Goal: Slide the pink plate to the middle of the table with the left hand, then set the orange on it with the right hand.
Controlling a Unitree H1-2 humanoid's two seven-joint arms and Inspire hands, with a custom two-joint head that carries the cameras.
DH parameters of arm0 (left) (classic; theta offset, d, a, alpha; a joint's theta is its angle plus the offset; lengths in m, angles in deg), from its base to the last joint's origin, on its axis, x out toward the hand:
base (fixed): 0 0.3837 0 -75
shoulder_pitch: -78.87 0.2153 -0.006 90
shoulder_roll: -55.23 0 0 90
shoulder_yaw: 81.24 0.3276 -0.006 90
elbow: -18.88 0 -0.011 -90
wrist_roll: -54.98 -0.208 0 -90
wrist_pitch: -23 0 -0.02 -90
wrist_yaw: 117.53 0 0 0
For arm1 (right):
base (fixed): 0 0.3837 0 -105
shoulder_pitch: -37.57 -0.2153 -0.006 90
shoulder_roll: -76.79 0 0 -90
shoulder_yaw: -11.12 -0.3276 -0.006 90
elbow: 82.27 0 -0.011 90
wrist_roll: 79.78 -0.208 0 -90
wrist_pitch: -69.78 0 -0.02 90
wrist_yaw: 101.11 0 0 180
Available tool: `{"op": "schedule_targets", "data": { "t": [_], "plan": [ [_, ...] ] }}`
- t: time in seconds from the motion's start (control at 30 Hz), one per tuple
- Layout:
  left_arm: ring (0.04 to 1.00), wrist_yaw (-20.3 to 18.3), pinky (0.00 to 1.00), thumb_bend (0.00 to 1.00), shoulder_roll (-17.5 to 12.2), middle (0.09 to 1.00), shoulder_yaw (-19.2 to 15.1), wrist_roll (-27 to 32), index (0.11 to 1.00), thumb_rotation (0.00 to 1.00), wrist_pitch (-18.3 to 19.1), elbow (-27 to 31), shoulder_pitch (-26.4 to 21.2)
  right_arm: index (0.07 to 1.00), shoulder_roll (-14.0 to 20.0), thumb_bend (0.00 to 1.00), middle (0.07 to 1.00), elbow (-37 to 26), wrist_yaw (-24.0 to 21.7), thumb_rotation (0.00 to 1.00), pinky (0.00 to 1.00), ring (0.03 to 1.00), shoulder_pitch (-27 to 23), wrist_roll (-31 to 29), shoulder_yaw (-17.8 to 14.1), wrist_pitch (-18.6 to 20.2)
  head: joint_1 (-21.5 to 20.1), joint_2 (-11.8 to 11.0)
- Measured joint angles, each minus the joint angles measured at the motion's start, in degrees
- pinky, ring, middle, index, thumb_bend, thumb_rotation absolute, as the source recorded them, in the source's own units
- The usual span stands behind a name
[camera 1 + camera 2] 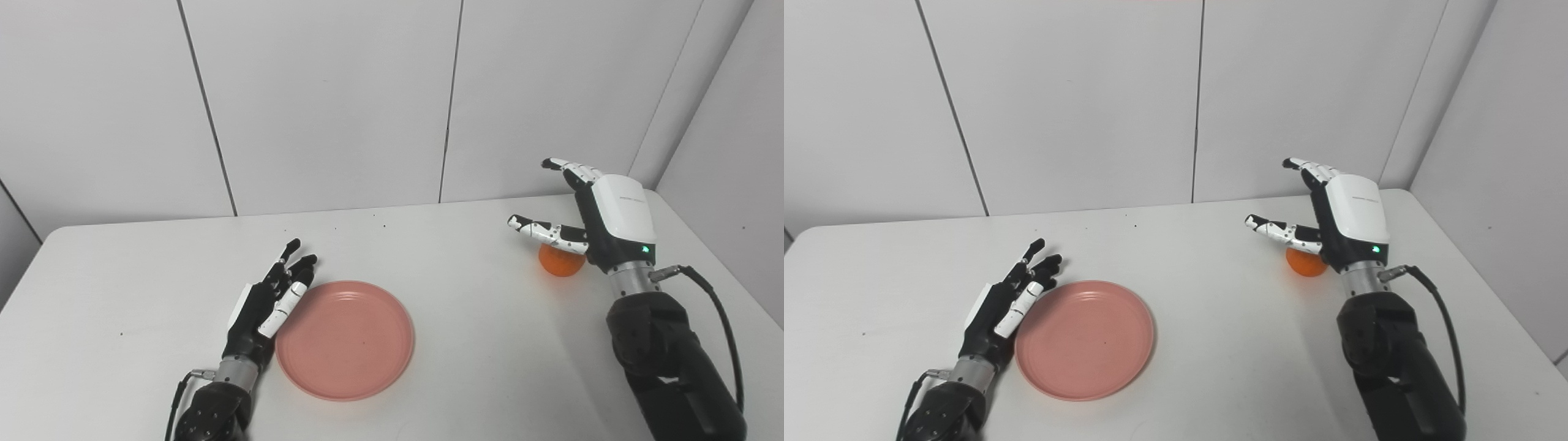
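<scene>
left eye view: the pink plate point(345, 339) lies flat on the white counter point(429, 245), left of centre. the left hand point(266, 306) rests against its left rim, fingers straight and spread, holding nothing. the orange point(560, 260) sits on the counter far right, just under the right hand point(603, 220), whose fingers are splayed apart, not clasping it.

right eye view: same layout; the thumb point(1274, 229) reaches over the orange.

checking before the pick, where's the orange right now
The orange sits on the table's far right side, just under the open right hand, well apart from the pink plate.
</scene>
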Motion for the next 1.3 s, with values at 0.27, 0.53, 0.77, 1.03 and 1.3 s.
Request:
{"op": "schedule_targets", "data": {
  "t": [0.27,0.53,0.77,1.03,1.3],
  "plan": [
    [0.887,-0.52,0.87,0.71,0.04,0.859,-0.32,0.02,0.937,0.69,0.10,0.12,0.00,0.734,1.94,0.84,0.774,8.92,0.94,0.76,0.74,0.761,-3.57,1.10,1.53,0.02,0.26,0.00],
    [0.886,-0.71,0.87,0.70,0.07,0.860,-0.44,0.03,0.938,0.69,0.26,0.35,0.06,0.706,2.14,0.84,0.747,16.82,2.98,0.72,0.69,0.726,-4.90,0.32,3.71,-0.08,0.44,0.26],
    [0.882,-0.74,0.86,0.69,0.06,0.859,-0.49,0.03,0.936,0.69,0.43,0.56,0.17,0.715,2.41,0.82,0.752,21.09,4.93,0.73,0.68,0.725,-6.12,-0.54,5.87,-0.25,0.53,0.70],
    [0.881,-0.60,0.87,0.68,0.21,0.861,-0.49,0.03,0.939,0.68,1.06,1.13,0.36,0.721,2.52,0.82,0.738,21.81,2.27,0.69,0.63,0.702,-6.22,-1.34,7.25,0.18,0.79,0.88],
    [0.883,-0.50,0.87,0.67,0.23,0.860,-0.49,0.03,0.935,0.69,1.20,1.49,0.53,0.724,2.88,0.82,0.741,22.05,1.74,0.70,0.62,0.700,-6.22,-2.05,7.79,1.92,0.97,1.05]
  ]
}}
